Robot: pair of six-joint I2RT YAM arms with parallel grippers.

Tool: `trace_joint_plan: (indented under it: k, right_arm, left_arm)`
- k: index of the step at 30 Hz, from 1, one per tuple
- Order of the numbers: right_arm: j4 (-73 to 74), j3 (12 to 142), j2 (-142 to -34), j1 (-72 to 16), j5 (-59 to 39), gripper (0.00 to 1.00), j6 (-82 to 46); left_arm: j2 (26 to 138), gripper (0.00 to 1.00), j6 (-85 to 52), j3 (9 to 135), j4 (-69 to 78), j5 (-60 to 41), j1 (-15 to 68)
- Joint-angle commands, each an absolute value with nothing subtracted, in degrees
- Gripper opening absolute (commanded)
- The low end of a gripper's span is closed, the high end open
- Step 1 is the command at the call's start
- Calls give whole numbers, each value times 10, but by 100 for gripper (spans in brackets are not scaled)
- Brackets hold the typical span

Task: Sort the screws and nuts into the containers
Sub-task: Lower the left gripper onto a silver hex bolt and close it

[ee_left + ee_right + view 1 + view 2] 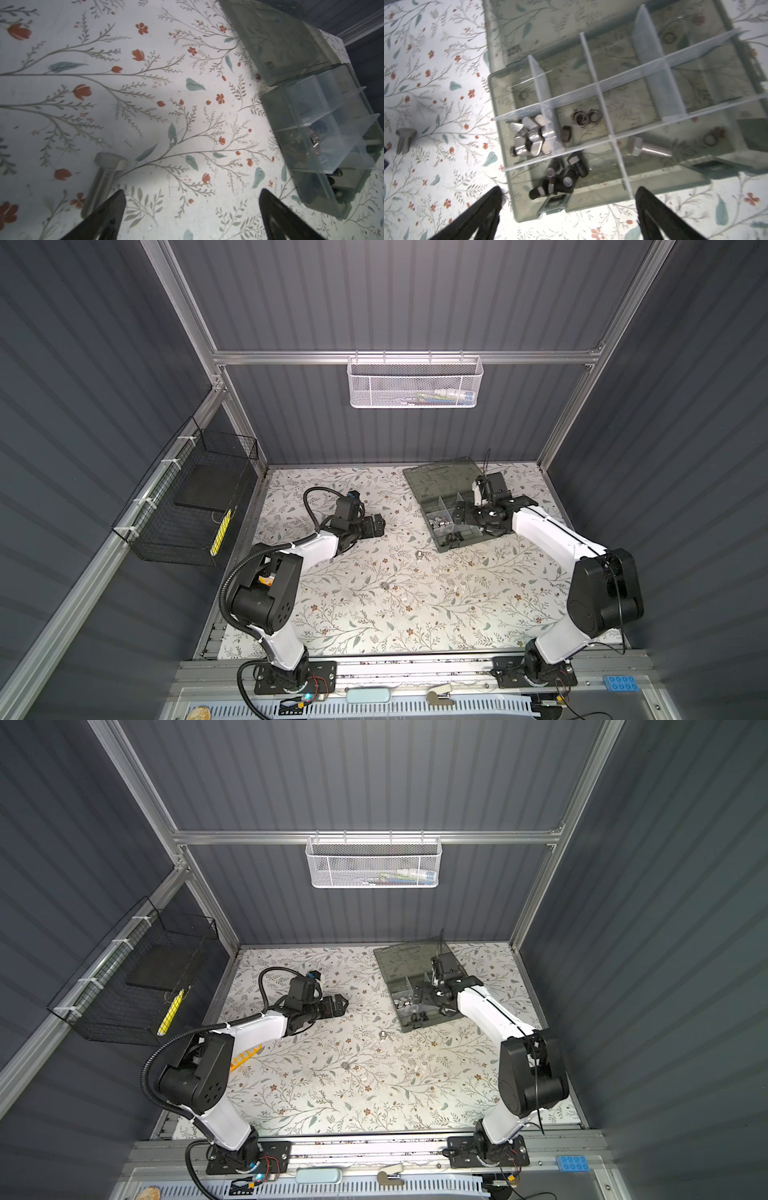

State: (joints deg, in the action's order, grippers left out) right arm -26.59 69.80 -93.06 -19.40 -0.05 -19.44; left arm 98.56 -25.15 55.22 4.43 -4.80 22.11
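Note:
The grey-green case [419,485] lies open at the back right, and its containers [629,97] are split by pale dividers. Inside are a pile of silver wing nuts [533,137], black screws [562,178], nuts [584,118] and one silver screw [648,148]. My right gripper [569,205] hangs open over the case's near edge, holding nothing; it is also in a top view [459,512]. A loose silver screw [106,178] lies on the table beside a finger of my open, empty left gripper [192,207], which sits left of the case [380,526]. Another small grey piece [385,585] lies nearer the front.
The floral table top [374,626] stretches forward to the arm bases. A white mesh basket [415,383] hangs on the back rail. A black wire basket [195,497] hangs on the left wall. A yellow-orange strip [245,1054] lies under the left arm.

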Motion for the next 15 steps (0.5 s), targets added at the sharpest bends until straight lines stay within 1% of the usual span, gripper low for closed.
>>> trace_joint_plan:
  k: [1, 5, 11, 15]
  right_arm:
    - [-269, 703, -922, -229, 21, 99, -189]
    - [-261, 700, -922, -260, 24, 99, -196]
    - [-258, 689, -919, -276, 24, 99, -200]
    - [-248, 673, -905, -276, 23, 99, -206]
  left_arm:
    - [1015, 100, -271, 563, -4, -19, 197]
    - [1049, 97, -268, 581, -27, -15, 187]
    - [1091, 90, -250, 616, -60, 14, 187]
    - [1114, 80, -247, 629, -65, 8, 187]
